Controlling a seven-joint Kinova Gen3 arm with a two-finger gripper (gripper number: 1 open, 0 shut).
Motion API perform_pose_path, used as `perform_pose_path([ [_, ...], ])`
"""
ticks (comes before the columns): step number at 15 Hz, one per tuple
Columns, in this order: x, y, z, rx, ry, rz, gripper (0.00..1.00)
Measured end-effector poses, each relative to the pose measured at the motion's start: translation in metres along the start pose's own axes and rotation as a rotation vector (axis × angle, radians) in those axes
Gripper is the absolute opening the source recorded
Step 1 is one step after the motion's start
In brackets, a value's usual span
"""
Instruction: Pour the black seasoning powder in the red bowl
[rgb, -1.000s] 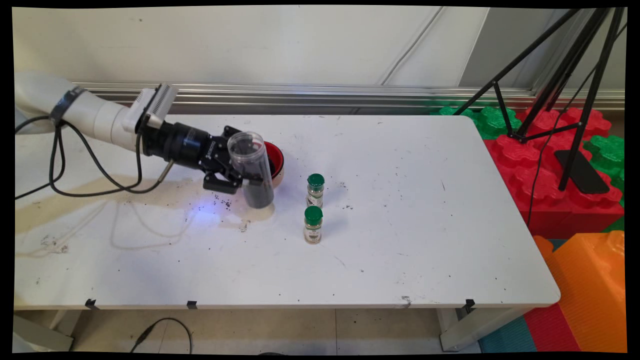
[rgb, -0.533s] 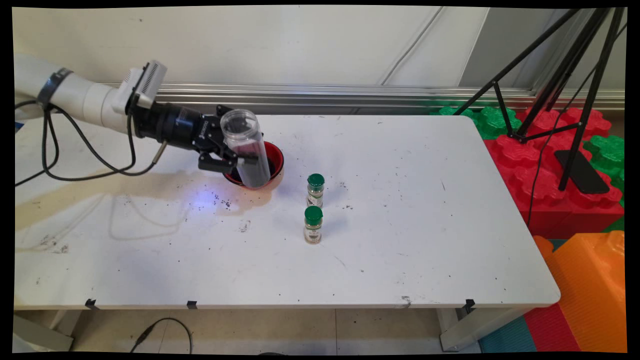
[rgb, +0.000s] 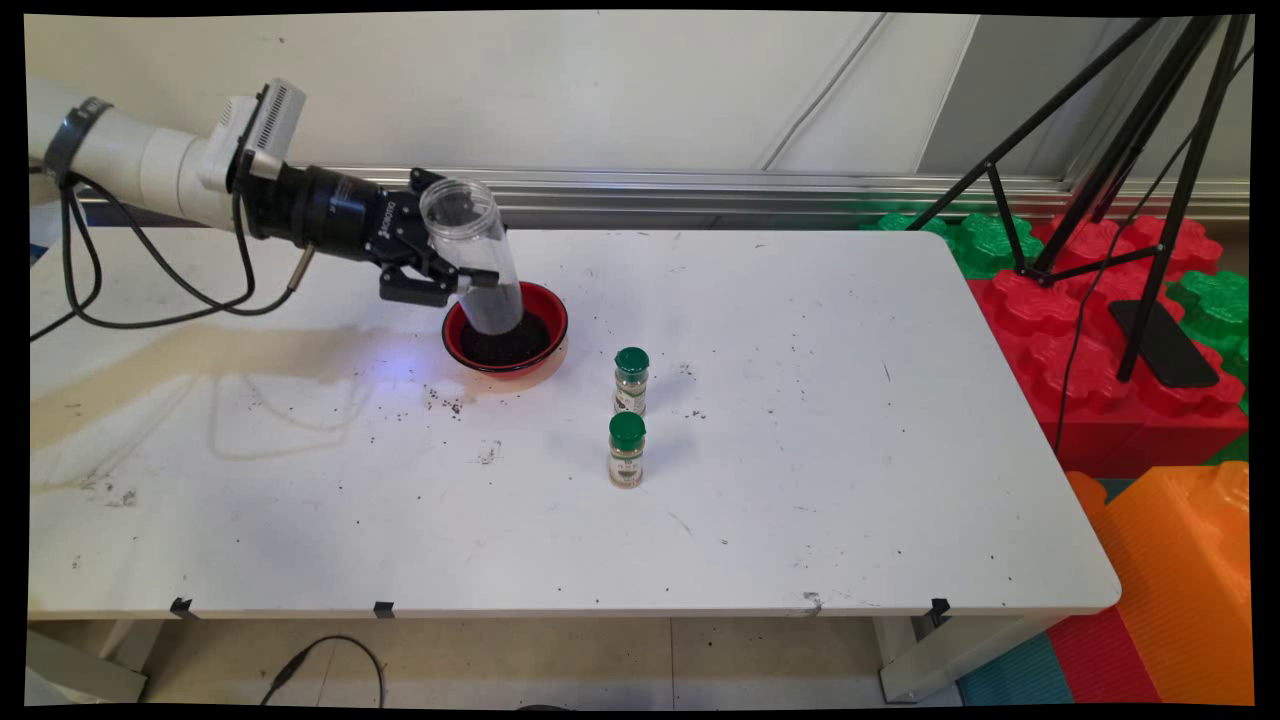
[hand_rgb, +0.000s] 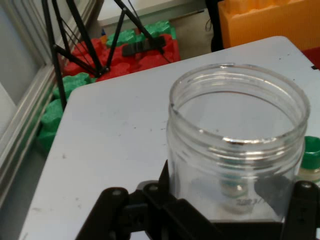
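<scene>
Gripper (rgb: 462, 281) is clamped on a clear plastic jar (rgb: 472, 252) that looks empty, open mouth up, held tilted above the left part of a red bowl (rgb: 553, 318) that holds dark granules, on the far left-centre of the white table (rgb: 800, 480). Two green-capped spice bottles (rgb: 630, 381) (rgb: 626, 450) stand upright just right of the bowl, one nearer than the other. Dark crumbs (rgb: 441, 402) are scattered on the table near-left of the bowl.

The arm reaches in from the left, its pincer (rgb: 462, 285) clamped, raised above the table.
</scene>
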Motion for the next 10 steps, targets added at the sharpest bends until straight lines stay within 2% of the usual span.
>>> perform_pose_path([
  [10, -0.003, -0.021, -0.019, 0.051, -0.035, 0.056, 0.00],
])
